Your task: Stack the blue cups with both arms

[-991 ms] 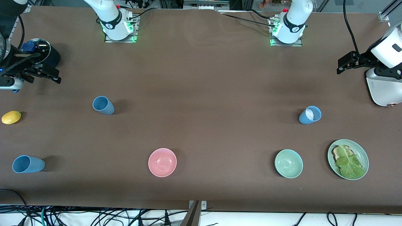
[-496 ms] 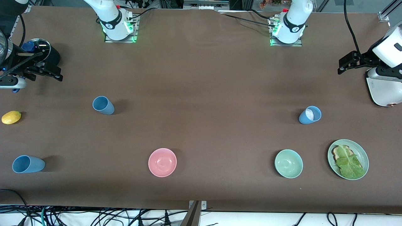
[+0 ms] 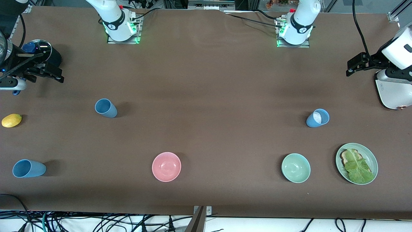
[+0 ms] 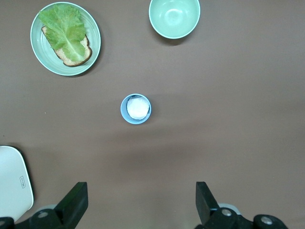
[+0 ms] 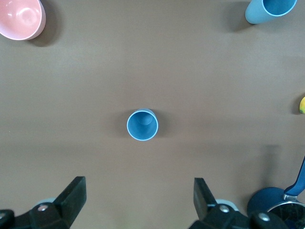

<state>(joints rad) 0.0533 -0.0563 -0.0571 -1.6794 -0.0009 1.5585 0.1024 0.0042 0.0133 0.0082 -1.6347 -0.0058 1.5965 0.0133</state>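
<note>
Across the brown bench (image 3: pixel 206 96), three blue cups (image 3: pixel 105 108) are sitting well apart while the left gripper (image 4: pixel 138 202) and right gripper (image 5: pixel 138 200) are hovering spread high above, risking knocking one over on descent.

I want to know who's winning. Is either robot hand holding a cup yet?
No. Both are open and empty: the left end effector over one blue cup, the right end effector over another.

White appliance (image 3: pixel 395 91) and saucepan (image 3: pixel 42 53) partly cut off.
</note>
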